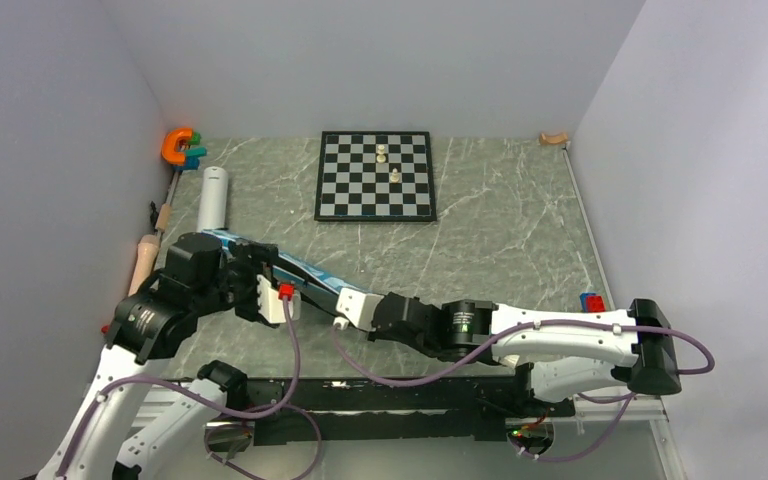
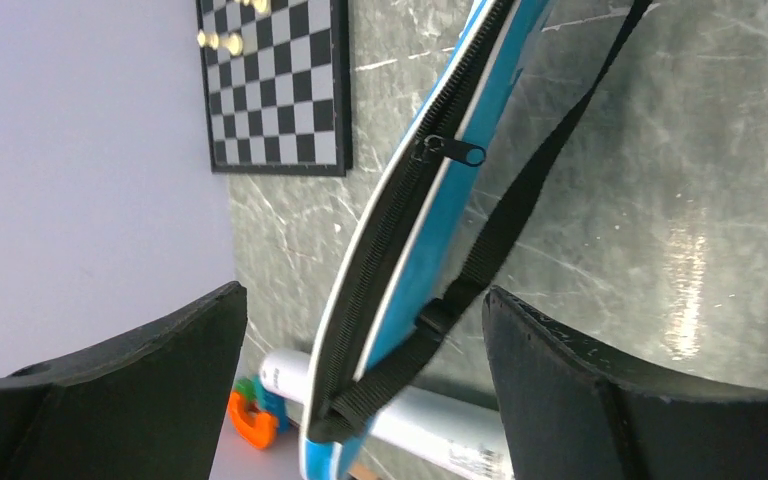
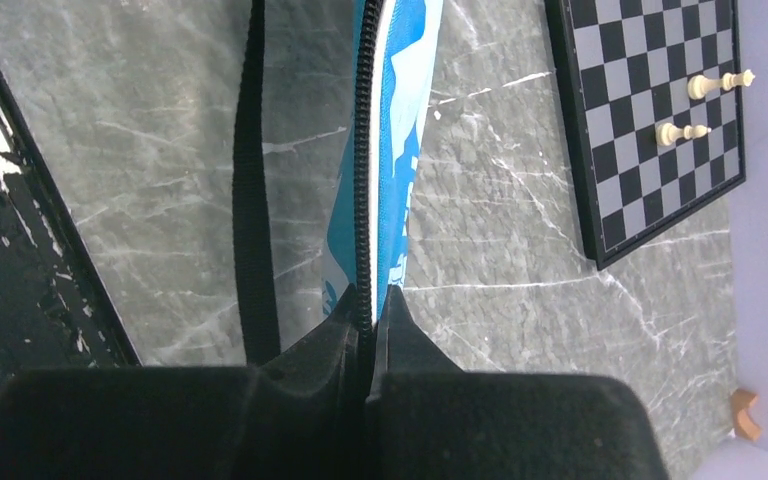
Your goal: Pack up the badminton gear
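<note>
The blue racket-shaped bag (image 1: 295, 270) lies slantwise at the near left, on edge, its zipper (image 2: 450, 152) and black strap (image 2: 520, 200) showing. My left gripper (image 1: 256, 268) is open and straddles the bag's wide end (image 2: 400, 290) without touching it. My right gripper (image 1: 360, 308) is shut on the bag's narrow end, pinching the zipper seam (image 3: 365, 200); the strap (image 3: 250, 200) hangs to its left. The long white tube (image 1: 213, 196) lies behind the bag, also in the left wrist view (image 2: 440, 430). Rackets and shuttlecocks are out of view.
The chessboard (image 1: 376, 176) with two pale pieces lies at the back middle. A tan rolling pin (image 1: 143, 262) and an orange-green toy (image 1: 182, 147) lie along the left wall. A red-blue brick (image 1: 590, 300) and a wooden piece (image 1: 552, 139) sit by the right wall.
</note>
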You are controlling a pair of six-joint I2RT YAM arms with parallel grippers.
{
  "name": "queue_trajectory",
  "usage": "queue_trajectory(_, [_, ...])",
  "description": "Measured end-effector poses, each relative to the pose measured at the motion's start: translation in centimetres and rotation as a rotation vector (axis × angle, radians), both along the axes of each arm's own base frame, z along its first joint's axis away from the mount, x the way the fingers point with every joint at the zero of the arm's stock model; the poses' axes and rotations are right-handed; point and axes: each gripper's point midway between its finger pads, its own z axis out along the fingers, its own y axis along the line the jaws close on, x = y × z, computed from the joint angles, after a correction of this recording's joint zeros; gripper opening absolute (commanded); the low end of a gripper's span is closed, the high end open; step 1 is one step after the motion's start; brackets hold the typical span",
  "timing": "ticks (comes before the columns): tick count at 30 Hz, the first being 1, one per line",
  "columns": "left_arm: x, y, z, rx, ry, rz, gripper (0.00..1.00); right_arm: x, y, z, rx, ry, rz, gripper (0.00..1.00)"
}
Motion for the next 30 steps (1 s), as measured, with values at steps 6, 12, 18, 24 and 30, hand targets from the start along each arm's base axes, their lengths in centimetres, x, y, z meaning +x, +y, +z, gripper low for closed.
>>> queue_trajectory(6, [0.6, -1.6, -1.0, 0.083, -0.009, -0.179, 0.87, -0.5, -0.8, 0.1, -0.014, -0.047, 0.007, 0.0])
queue_trajectory(12, [1.0, -2.4, -2.4, 0.149, 0.091, -0.297, 0.9, -0.2, -1.6, 0.7, -0.013, -0.086, -0.004, 0.0])
queue_trajectory(18, [1.7, -2.7, -3.5, 0.171, 0.128, -0.315, 0.75, -0.1, -2.0, 0.5, -0.029, -0.111, -0.002, 0.0])
queue_trajectory(24, [2.5, -2.6, -4.8, 0.185, 0.18, -0.29, 0.49, 0.2, -2.5, 0.5, -0.016, -0.133, -0.02, 0.0])
queue_trajectory(30, [2.2, -2.1, -6.0, 0.186, 0.222, -0.257, 0.06, 0.3, -3.2, 0.6, 0.009, -0.143, -0.031, 0.0])
